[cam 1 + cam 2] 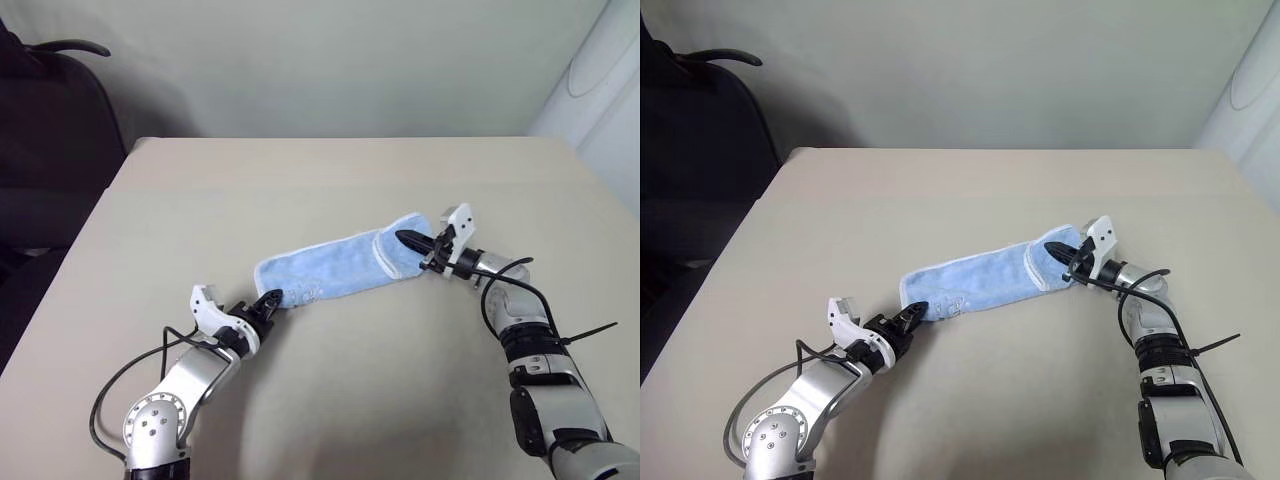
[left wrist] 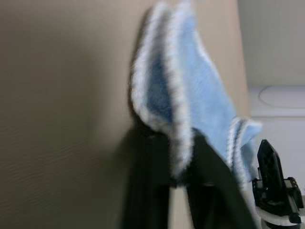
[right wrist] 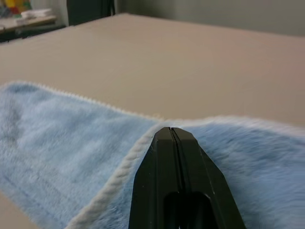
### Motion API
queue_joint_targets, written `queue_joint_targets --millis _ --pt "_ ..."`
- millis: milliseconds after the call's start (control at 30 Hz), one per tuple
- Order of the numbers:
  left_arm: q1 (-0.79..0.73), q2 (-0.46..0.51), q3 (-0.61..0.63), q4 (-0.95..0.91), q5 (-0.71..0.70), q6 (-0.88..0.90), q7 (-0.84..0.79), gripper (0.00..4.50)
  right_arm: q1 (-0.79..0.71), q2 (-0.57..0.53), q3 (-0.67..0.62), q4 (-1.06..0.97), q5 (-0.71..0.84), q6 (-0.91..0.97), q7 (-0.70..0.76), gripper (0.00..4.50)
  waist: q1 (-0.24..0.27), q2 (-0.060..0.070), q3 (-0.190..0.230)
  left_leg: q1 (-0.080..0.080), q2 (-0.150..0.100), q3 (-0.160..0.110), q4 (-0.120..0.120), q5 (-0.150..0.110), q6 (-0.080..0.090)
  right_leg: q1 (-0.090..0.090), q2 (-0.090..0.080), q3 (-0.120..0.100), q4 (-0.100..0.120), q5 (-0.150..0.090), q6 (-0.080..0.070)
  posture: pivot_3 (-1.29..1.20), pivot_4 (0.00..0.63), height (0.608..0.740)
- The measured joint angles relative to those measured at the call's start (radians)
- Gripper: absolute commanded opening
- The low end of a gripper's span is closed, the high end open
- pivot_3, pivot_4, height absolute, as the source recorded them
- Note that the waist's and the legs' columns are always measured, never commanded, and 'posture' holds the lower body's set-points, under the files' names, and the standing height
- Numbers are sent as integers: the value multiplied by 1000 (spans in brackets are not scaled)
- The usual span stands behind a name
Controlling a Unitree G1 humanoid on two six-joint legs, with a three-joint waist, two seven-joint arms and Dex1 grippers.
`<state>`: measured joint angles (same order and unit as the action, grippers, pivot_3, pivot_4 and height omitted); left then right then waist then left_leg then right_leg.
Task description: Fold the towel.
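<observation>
While the towel (image 1: pixel 335 266) lies stretched as a long, narrow band across the middle of the table (image 1: pixel 330 170), each of its short ends is taken by one arm. The left gripper (image 1: pixel 268 302) is clamped on the near-left end, where the white-stitched edge is seen pinched between its black fingers (image 2: pixel 147 181) in the left wrist view. The right gripper (image 1: pixel 415 241) is closed on the far-right end, its fingers pressed together over the doubled cloth. The band appears already halved lengthwise, judging by the paired white edges. Both ends are probably held so that one can be lifted and carried over to the other without the soft cloth bunching or sliding on the smooth top.
</observation>
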<state>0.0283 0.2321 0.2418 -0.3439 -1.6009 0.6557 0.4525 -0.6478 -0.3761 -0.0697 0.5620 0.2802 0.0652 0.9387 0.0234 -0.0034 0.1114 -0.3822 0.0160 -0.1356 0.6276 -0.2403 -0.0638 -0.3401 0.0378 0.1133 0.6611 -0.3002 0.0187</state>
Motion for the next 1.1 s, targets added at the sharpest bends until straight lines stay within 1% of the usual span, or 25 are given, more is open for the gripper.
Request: queue_joint_targets --millis 100,200,300,400,433,500,567,633,700,767,900,1000,1100 --pt "12 13 28 -23 27 -18 -28 33 0 -1 -11 -28 16 16 0 0 -6 -4 3 -1 4 0 0 -1 0 -1 4 1 0 0 0 0 150 740" --pt "17 67 71 -70 39 -26 -63 33 0 -11 -37 -32 34 29 -2 0 -7 -7 6 -2 12 0 1 -2 1 -2 7 2 -1 0 0 0 150 740" --pt "8 145 122 -104 35 -29 -110 33 0 -23 -51 -32 39 32 -13 0 -7 -8 7 -2 14 1 1 -3 0 -3 9 3 0 0 0 0 150 740" --pt "-29 248 151 -133 29 -21 -169 33 0 -29 -69 -25 39 32 -26 0 -6 -9 8 -2 15 0 1 -3 -1 -3 9 3 0 0 -1 0 150 740" --pt "-52 284 143 -137 30 -7 -190 33 -3 -30 -73 -18 39 31 -35 0 -5 -9 8 -2 15 -1 1 -3 -1 -3 9 3 0 0 -1 0 150 740" --pt "-101 323 107 -143 36 22 -218 33 -9 -29 -77 -7 39 28 -49 0 -4 -8 8 -2 15 -2 1 -3 -1 -4 9 4 0 0 -1 0 150 740" --pt "-188 361 21 -144 70 71 -252 33 -24 -27 -85 16 39 23 -69 0 -1 -8 8 -2 15 -5 1 -3 -1 -4 9 4 0 0 -1 0 150 740" --pt "-302 376 -87 -130 127 129 -286 33 -38 -26 -94 33 39 13 -91 0 3 -8 8 -4 14 -10 2 -3 -1 -5 9 4 0 0 -1 0 150 740" --pt "-407 372 -195 -100 207 178 -332 33 -47 -21 -105 42 39 2 -109 0 2 -8 8 -5 14 -10 2 -2 -3 -6 9 4 0 1 -1 0 150 740" --pt "-527 338 -310 -24 319 217 -382 33 -51 -20 -115 53 39 -7 -129 0 4 -8 8 -7 14 -12 2 -2 -3 -7 8 3 0 1 0 0 150 740" --pt "-730 200 -492 199 539 241 -510 33 -38 -20 -132 49 40 -16 -162 0 4 -9 8 -13 14 -11 3 -1 -5 -13 8 4 1 2 2 0 150 740" --pt "-825 105 -564 372 689 235 -603 33 1 -20 -150 12 42 -16 -183 0 4 -9 8 -18 15 -12 5 1 -6 -18 8 4 1 3 3 0 150 740" --pt "-876 14 -574 495 783 221 -682 33 44 -21 -157 -33 43 -12 -201 0 3 -9 9 -22 15 -11 5 2 -6 -21 8 5 1 3 4 0 150 740"
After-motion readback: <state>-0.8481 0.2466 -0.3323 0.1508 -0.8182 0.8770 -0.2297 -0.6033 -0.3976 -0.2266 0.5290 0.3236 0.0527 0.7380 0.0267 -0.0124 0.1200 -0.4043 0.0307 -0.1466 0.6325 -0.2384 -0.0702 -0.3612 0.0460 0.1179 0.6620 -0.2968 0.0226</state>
